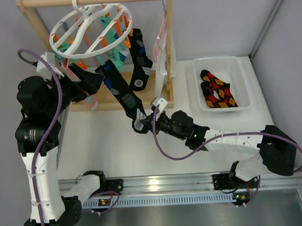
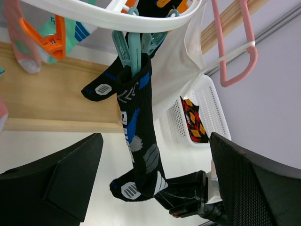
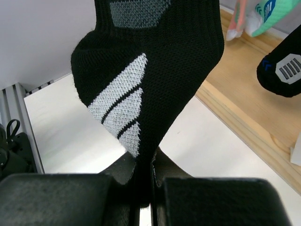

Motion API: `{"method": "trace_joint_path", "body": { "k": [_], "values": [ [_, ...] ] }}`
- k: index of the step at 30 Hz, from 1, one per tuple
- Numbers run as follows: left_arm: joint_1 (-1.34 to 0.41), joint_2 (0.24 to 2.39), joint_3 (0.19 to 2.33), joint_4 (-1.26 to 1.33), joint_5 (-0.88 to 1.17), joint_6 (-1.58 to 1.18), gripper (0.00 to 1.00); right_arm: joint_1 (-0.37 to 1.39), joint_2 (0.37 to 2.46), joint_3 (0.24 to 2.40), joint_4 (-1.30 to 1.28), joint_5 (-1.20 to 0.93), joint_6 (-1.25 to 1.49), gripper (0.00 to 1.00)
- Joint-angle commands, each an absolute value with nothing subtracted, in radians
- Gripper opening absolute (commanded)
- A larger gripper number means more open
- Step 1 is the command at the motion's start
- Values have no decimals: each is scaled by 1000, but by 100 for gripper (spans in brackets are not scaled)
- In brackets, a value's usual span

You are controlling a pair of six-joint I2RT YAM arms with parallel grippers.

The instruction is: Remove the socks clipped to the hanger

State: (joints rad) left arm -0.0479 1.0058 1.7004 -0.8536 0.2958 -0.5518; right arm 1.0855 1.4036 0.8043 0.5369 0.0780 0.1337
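One black sock (image 2: 143,134) bears blue, white marks.

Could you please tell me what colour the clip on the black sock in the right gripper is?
Pale teal clip, clearest in the left wrist view.

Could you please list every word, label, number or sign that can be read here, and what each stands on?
None can be read.
The black sock carries white, grey and blue stripes and patches; one small white mark on its leg is too blurred to tell as letters.
The hanger and the white bin show no print.
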Motion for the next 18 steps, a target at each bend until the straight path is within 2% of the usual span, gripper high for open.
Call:
{"method": "trace_joint_path", "body": {
  "k": [1, 10, 13, 18],
  "values": [
    [-49, 1032, 1730, -796, 347, -554, 98, 1068, 1338, 790, 491, 44, 138, 0],
    [-51, 1078, 1698, -655, 457, -607, 98, 982, 1263, 792, 385, -104, 158, 0],
    [-52, 1083, 1663, -594, 471, -636, 98, 913, 1227, 782, 374, -213, 193, 0],
    [-61, 1104, 1614, -506, 489, -678, 98, 836, 1172, 784, 319, -218, 175, 0]
  ]
}}
